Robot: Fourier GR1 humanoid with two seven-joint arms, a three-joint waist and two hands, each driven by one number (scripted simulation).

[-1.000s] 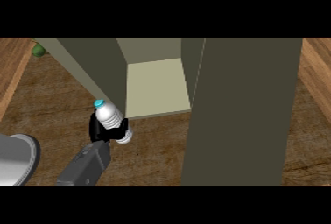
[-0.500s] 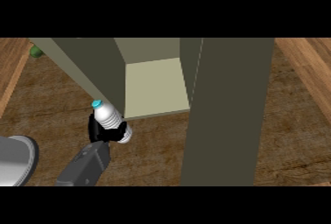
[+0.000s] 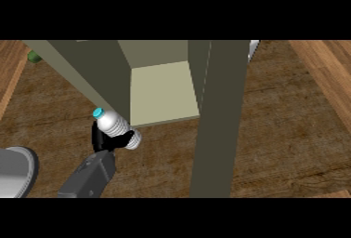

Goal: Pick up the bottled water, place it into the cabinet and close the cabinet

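The bottled water [image 3: 118, 128], clear with a teal cap, is tilted with its cap up and to the left, and my left hand [image 3: 103, 140] is shut on its lower part. It hangs just in front of the lower left corner of the open olive cabinet [image 3: 103, 74]. The pale inside of the cabinet [image 3: 163, 93] shows just right of the bottle. The cabinet's door [image 3: 221, 121] stands open and runs as a tall dark panel down the middle of the view. My right hand does not show.
A grey round plate [image 3: 14, 173] lies at the lower left edge on the wooden counter [image 3: 288, 139]. A small green thing [image 3: 32, 56] peeks out behind the cabinet's left side.
The bottle and left hand have sunk slightly and the bottle leans a bit more. The open door looks narrower than a second ago.
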